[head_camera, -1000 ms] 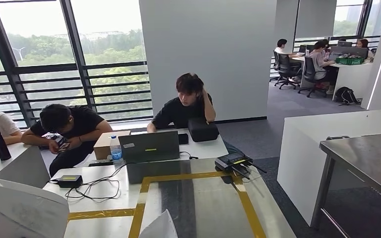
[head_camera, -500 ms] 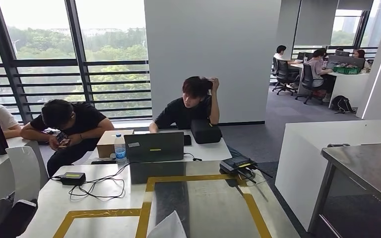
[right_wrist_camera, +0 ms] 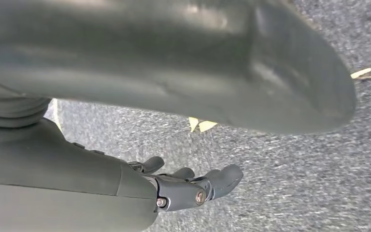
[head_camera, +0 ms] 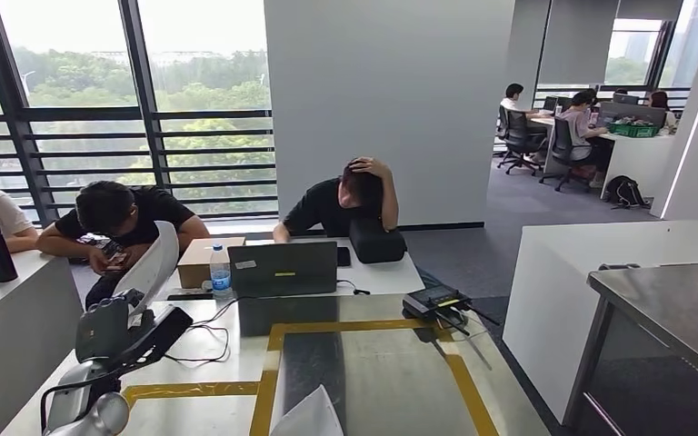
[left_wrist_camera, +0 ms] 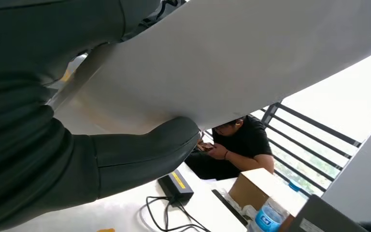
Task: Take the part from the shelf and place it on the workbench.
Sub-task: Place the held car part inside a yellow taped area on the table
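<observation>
Left hand (head_camera: 123, 331) grips curved white part (head_camera: 150, 263) by its lower edge | likely light, stiff, smooth, awkward | right hand (right_wrist_camera: 193, 186) hangs empty, fingers loosely spread | table (head_camera: 373, 381) ahead

Grey, white and yellow across the scene

The part (head_camera: 154, 263) is plain white, held by the dark grey left hand (head_camera: 123, 331); the surface (head_camera: 363, 381) is glossy grey with a yellow tape border (head_camera: 354, 322). The laptop (head_camera: 284, 270) is grey, the box (head_camera: 202, 262) tan cardboard, the bottle (head_camera: 219, 272) clear with a blue label. The right hand (right_wrist_camera: 193, 188) shows dark grey fingers (right_wrist_camera: 224, 176) over speckled grey carpet (right_wrist_camera: 294, 169).
</observation>
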